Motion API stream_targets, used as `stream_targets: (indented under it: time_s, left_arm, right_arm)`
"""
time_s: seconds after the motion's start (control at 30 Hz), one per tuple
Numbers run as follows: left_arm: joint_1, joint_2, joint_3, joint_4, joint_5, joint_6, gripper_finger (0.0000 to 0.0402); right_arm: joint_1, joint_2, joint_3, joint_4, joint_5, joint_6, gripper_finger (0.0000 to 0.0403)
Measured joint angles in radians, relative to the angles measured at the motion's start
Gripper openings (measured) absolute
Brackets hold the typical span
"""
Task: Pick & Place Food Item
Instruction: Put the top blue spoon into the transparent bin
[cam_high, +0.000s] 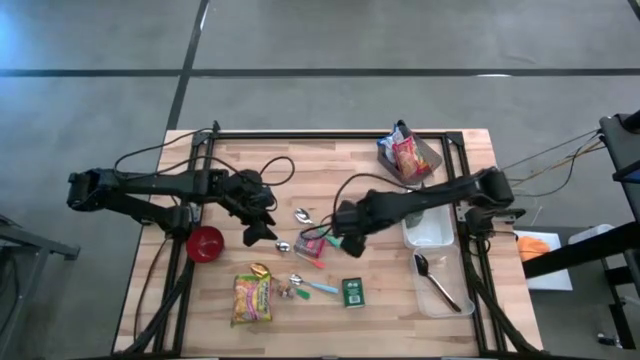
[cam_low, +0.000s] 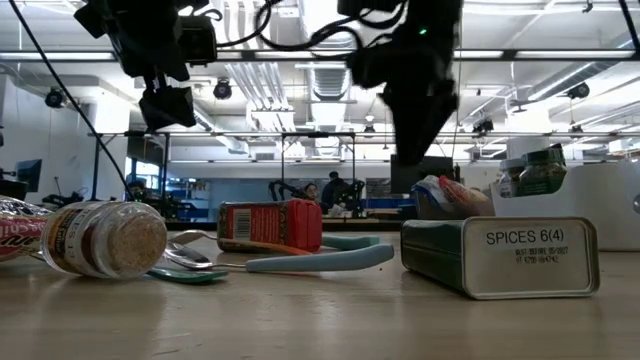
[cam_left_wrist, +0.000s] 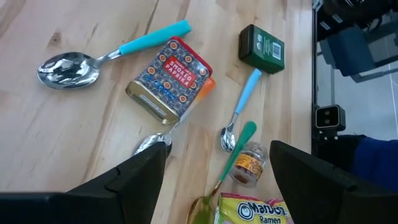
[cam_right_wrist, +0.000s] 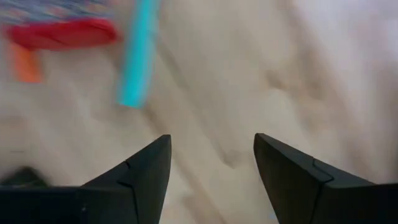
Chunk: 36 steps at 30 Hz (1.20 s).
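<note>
A paprika tin (cam_high: 312, 245) (cam_left_wrist: 171, 78) lies flat mid-table among spoons. Nearer the front lie a ramen packet (cam_high: 252, 298), a small spice jar (cam_high: 300, 290) (cam_left_wrist: 247, 165) on its side and a green spice tin (cam_high: 352, 291) (cam_low: 500, 255). My right gripper (cam_high: 336, 240) (cam_right_wrist: 211, 140) hangs open above bare wood just right of the paprika tin, fingers pointing down, nothing between them. My left gripper (cam_high: 256, 230) (cam_left_wrist: 217, 149) hovers open to the tin's left, above the table, tilted down toward the items.
A red bowl (cam_high: 205, 243) stands under the left arm. A snack bag (cam_high: 405, 155) rests on a dark tray at the far right. A white and a clear container (cam_high: 428, 232) sit at the right, the nearer one (cam_high: 445, 290) holding a spoon. Several spoons (cam_left_wrist: 68, 67) lie around the tin.
</note>
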<state>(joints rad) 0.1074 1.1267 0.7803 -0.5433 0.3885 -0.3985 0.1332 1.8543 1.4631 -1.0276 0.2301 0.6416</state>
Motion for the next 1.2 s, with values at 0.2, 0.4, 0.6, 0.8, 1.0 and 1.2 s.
stream_targets:
  time_s: [0.2, 0.4, 0.6, 0.8, 1.0, 1.2]
  left_arm:
    - [0.0, 0.0, 0.0, -0.006, 0.0, 0.0, 0.0289]
    - [0.0, 0.0, 0.0, -0.016, 0.001, 0.001, 0.0289]
    - [0.0, 0.0, 0.0, -0.027, 0.001, 0.004, 0.0289]
    - [0.0, 0.0, 0.0, -0.033, 0.001, 0.006, 0.0289]
    - [0.0, 0.0, 0.0, -0.034, 0.003, 0.006, 0.0289]
    - [0.0, 0.0, 0.0, -0.037, 0.005, 0.006, 0.0289]
  right_arm:
    - [-0.017, 0.061, -0.007, 0.199, -0.13, -0.048, 0.0223]
    - [-0.042, 0.13, -0.007, 0.28, -0.229, -0.085, 0.0223]
    - [-0.046, 0.187, -0.008, 0.321, -0.278, -0.125, 0.0223]
    - [-0.059, 0.203, -0.008, 0.338, -0.206, -0.136, 0.0223]
    - [-0.082, 0.236, -0.008, 0.354, -0.22, -0.151, 0.0223]
    - [-0.081, 0.249, -0.006, 0.366, -0.216, -0.166, 0.0216]
